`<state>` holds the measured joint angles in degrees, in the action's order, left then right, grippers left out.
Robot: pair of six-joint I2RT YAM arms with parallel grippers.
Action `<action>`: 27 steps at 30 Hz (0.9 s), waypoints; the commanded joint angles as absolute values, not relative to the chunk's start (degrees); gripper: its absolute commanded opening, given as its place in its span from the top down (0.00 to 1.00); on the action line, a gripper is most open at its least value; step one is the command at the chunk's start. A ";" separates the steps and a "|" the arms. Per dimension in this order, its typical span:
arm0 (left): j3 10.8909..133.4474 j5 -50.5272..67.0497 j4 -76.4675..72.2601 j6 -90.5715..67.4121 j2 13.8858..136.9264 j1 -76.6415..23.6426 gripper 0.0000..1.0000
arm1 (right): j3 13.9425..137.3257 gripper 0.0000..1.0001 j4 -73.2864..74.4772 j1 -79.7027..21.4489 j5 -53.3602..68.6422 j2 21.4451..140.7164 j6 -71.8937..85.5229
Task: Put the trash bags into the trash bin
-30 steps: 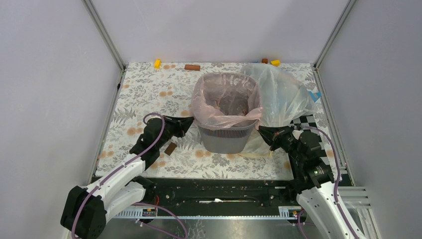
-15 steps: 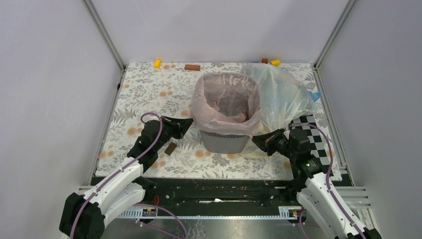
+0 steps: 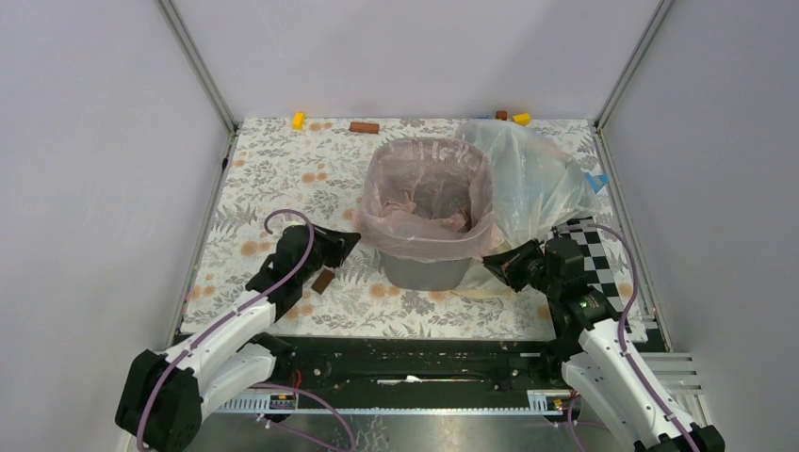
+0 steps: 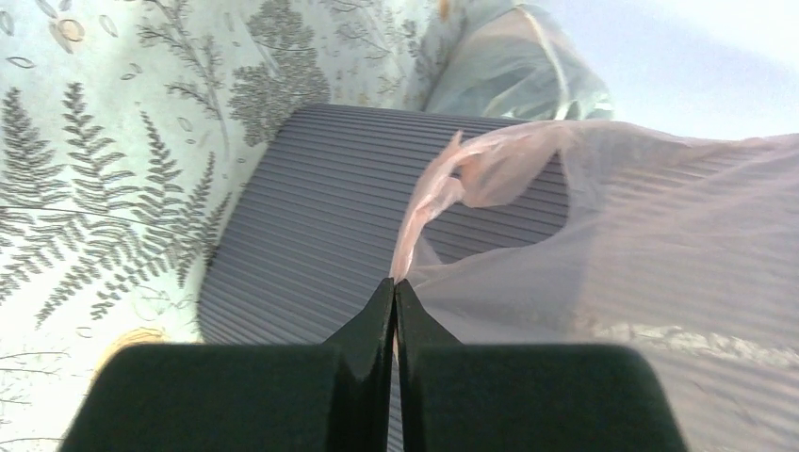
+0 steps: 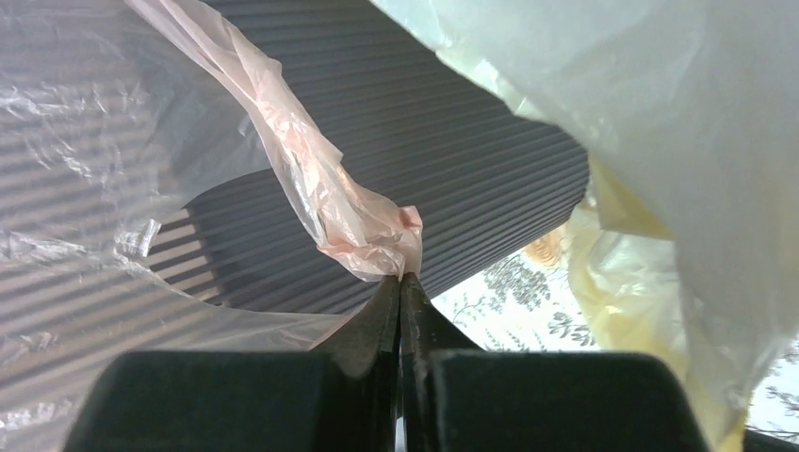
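The dark grey mesh trash bin [image 3: 424, 270] stands mid-table. The pale pink trash bag [image 3: 429, 193] lines its mouth and hangs over the rim and down the sides. My left gripper [image 3: 354, 235] is at the bin's left front, shut on the bag's edge [image 4: 443, 193]; the bin's wall [image 4: 311, 217] is just behind. My right gripper [image 3: 489, 256] is at the bin's right front, shut on a bunched corner of the bag [image 5: 372, 231], with the bin's wall [image 5: 452, 141] behind it.
A bigger clear bag with a cream-yellow band [image 3: 537, 179] lies against the bin's right side, also in the right wrist view [image 5: 660, 141]. A small brown block [image 3: 323, 281] lies by my left arm. Small yellow and brown blocks [image 3: 363, 127] sit along the back edge.
Both grippers have moved down and slightly toward the near edge, pulling the pink bag's edge further down over the bin's sides. The bin has stayed in place.
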<state>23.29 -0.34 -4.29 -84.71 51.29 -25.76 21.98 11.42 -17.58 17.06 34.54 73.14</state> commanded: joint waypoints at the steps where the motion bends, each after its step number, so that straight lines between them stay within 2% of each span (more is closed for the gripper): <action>1: 24.84 -1.91 -5.07 -80.85 54.25 -25.49 1.00 | 26.21 1.00 17.34 -17.67 9.24 35.43 66.00; 3: 25.38 -1.61 -5.37 -79.84 55.33 -25.49 1.00 | 26.41 0.99 16.76 -17.69 9.19 35.36 65.41; 6: 26.94 -2.06 -4.31 -77.45 55.93 -25.49 1.00 | 27.76 0.91 16.53 -17.68 8.73 34.99 62.41; 8: 28.03 -3.37 -2.36 -75.75 55.52 -25.49 1.00 | 29.50 0.81 19.37 -17.68 5.03 34.14 60.29; 9: 28.70 -4.43 -1.00 -75.11 55.17 -25.49 0.98 | 30.44 0.71 20.89 -17.67 2.78 33.03 59.12; 10: 29.45 -5.66 0.41 -74.13 54.62 -25.49 0.90 | 31.31 0.64 22.21 -17.67 1.00 32.19 57.37; 11: 30.28 -6.95 2.51 -73.20 53.85 -25.49 0.77 | 32.22 0.61 23.10 -17.67 -0.92 31.23 55.53; 12: 31.00 -8.23 4.20 -72.39 53.03 -25.49 0.69 | 33.24 0.59 24.38 -17.66 -2.78 30.33 53.92; 14: 32.26 -10.49 6.97 -70.62 50.88 -25.49 0.60 | 34.98 0.57 25.28 -17.67 -4.94 28.86 50.38; 19: 35.14 -15.88 14.55 -66.28 45.84 -25.49 0.52 | 37.82 0.50 23.72 -17.71 -1.39 28.62 39.01; 21: 35.62 -16.42 15.40 -63.61 44.17 -25.49 0.49 | 37.33 0.43 22.14 -17.67 1.72 29.28 35.59; 24: 35.24 -13.19 14.01 -57.63 42.39 -25.49 0.44 | 35.36 0.36 18.36 -17.71 8.36 30.45 31.96; 27: 34.20 -9.04 11.89 -51.32 42.01 -25.49 0.40 | 32.84 0.34 13.72 -17.67 15.30 32.34 30.54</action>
